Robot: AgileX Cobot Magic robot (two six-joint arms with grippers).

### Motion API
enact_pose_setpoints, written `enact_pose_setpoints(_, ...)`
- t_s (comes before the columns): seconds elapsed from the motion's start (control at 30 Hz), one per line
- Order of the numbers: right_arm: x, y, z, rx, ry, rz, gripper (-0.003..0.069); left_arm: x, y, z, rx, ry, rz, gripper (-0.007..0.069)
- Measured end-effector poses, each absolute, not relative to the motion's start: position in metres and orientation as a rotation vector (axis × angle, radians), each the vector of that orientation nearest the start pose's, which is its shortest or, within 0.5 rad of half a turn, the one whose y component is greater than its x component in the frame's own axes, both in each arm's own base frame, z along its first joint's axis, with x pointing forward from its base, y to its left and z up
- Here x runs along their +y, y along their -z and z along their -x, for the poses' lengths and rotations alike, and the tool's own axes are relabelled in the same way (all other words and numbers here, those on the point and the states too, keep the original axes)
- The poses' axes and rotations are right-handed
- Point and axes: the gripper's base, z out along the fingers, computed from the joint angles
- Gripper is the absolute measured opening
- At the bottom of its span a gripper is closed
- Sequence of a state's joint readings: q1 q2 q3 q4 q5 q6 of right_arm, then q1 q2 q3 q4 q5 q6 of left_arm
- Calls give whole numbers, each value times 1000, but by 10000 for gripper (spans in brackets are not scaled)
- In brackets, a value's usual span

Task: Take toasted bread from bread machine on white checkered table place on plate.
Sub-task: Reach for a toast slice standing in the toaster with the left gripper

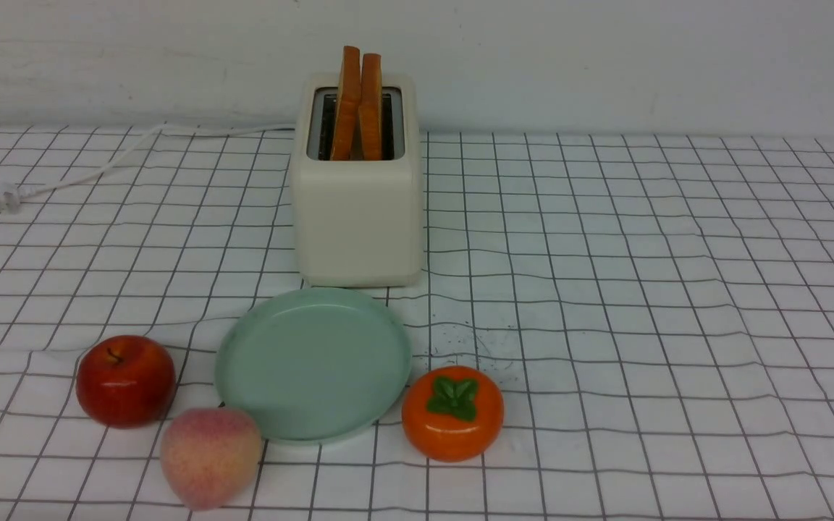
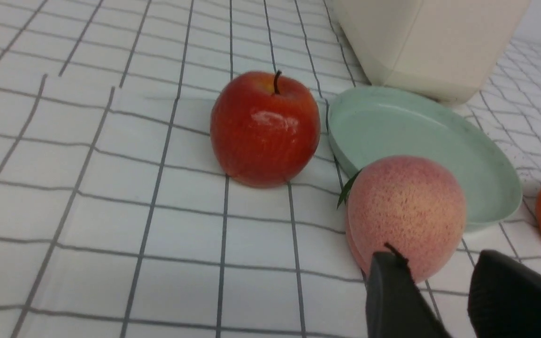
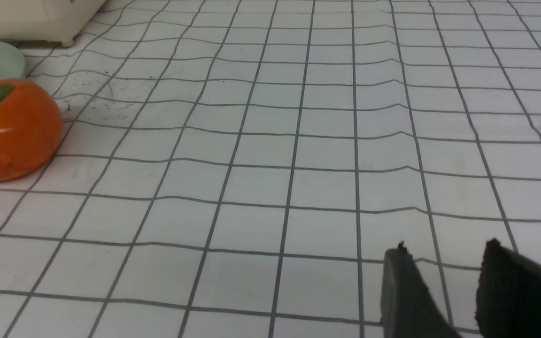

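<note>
Front view, lower left: apple (image 1: 125,380), then peach (image 1: 211,456) touching the plate (image 1: 313,362). The plate sits lower centre, just in front of the bread machine (image 1: 357,210). Toasted bread (image 1: 359,105): both slices upright in its slots. Persimmon (image 1: 452,412) is right of the plate. All on the table (image 1: 641,289). Left gripper (image 2: 439,267) is released, near the peach. Right gripper (image 3: 444,256) is released, over cloth.

You see two tan toast slices (image 1: 350,101) standing in the cream boxy toaster (image 1: 357,217), upper centre; round mint plate (image 1: 313,362) just below it; red apple (image 1: 125,380) and pink peach (image 1: 211,456) lower left; orange persimmon (image 1: 452,412) right of the plate.
</note>
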State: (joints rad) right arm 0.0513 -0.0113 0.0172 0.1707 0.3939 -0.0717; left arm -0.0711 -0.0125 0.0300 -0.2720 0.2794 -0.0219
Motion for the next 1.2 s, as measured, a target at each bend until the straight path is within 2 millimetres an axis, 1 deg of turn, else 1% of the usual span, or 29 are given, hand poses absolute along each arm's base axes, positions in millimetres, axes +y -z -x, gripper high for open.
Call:
enact_pose_setpoints(0.13,9,-173,-51,1881,-156,12,240,-10,-185,-55,1708,358,175,239)
enact_pose_setpoints(0.33,9,-173,-51,1881,-156,12,240,-6,-201,-56,1504,563,405,239)
enact_pose_setpoints(0.5,8,-173,-51,1881,-149,16,240,-1,-206,-56,1391,739,614,239)
enact_pose_setpoints(0.53,8,-173,-51,1881,-147,18,240,-1,-206,-56,1389,747,621,239)
enact_pose_setpoints(0.57,8,-173,-52,1881,-124,34,240,0,-207,-56,1359,798,683,239)
enact_pose_setpoints(0.73,5,-174,-52,1864,-41,91,240,4,-209,-56,1282,863,794,239)
enact_pose_setpoints(0.83,5,-175,-53,1834,-37,88,240,4,-209,-56,1286,876,795,234)
enact_pose_setpoints(0.9,6,-178,-54,1799,-101,28,240,1,-216,-55,1308,880,749,208)
enact_pose_setpoints(1.0,7,-187,-56,1699,-276,-142,240,-3,-235,-51,1317,827,619,122)
enact_pose_setpoints(1.03,7,-190,-56,1655,-334,-202,240,-3,-246,-48,1306,797,564,75)
enact_pose_setpoints(1.07,7,-191,-56,1647,-351,-218,240,-3,-247,-48,1305,784,551,59)
enact_pose_setpoints(1.1,7,-195,-56,1597,-411,-281,240,-4,-256,-45,1299,755,497,5)
enact_pose_setpoints(1.13,6,-197,-56,1566,-449,-321,240,-5,-262,-43,1293,734,462,-13)
enact_pose_setpoints(1.17,5,-201,-56,1522,-488,-366,239,-6,-269,-42,1294,714,426,-13)
enact_pose_setpoints(1.2,5,-201,-56,1515,-498,-377,239,-6,-270,-42,1295,710,420,-13)
